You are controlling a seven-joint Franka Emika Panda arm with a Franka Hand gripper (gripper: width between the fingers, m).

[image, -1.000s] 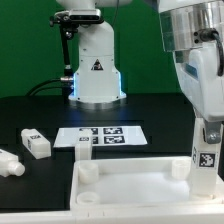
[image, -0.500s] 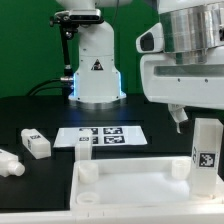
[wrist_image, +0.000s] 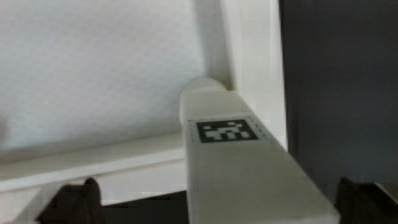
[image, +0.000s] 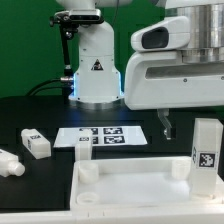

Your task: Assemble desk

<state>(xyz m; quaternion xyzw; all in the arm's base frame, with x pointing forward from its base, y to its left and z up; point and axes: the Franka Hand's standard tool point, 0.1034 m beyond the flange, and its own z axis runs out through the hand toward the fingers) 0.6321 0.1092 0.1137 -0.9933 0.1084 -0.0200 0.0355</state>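
toy desk, part-built: one leg upright at a corner, tool spread open and empty just beside it.
white rimmed tabletop panel lies sockets-up on the black work desk; the tagged leg stands at its corner on the exterior view's right, apparently seated, though the joint is poorly seen. best to close the tool on the upright leg again, then turn it further to screw it in.

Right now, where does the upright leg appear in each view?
Exterior view: the leg stands upright at the exterior view's right, on the tabletop corner.
Wrist view: the leg runs through the middle, seen from above.
Shared landmark: the tabletop rim corner by the leg.
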